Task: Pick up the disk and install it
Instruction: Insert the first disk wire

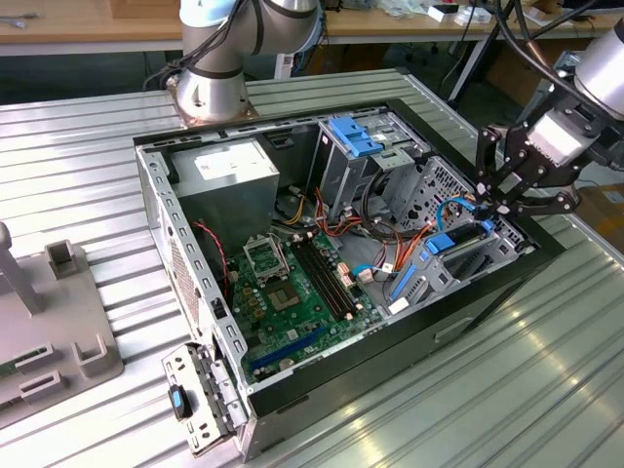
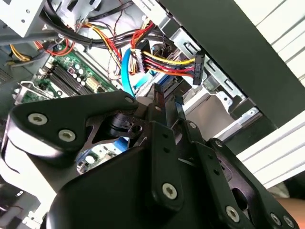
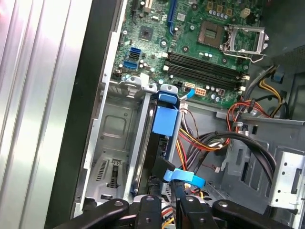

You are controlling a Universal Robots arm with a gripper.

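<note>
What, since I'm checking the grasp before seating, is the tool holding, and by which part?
Cannot be told. The tool sits at the end of the disk, which stands on edge in the drive bay; a clamp isn't visible.

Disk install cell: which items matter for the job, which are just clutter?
Job: gripper, disk on edge in the drive cage, computer case.
Lying about: grey stand, bracket at the case's corner, power supply, motherboard.
</note>
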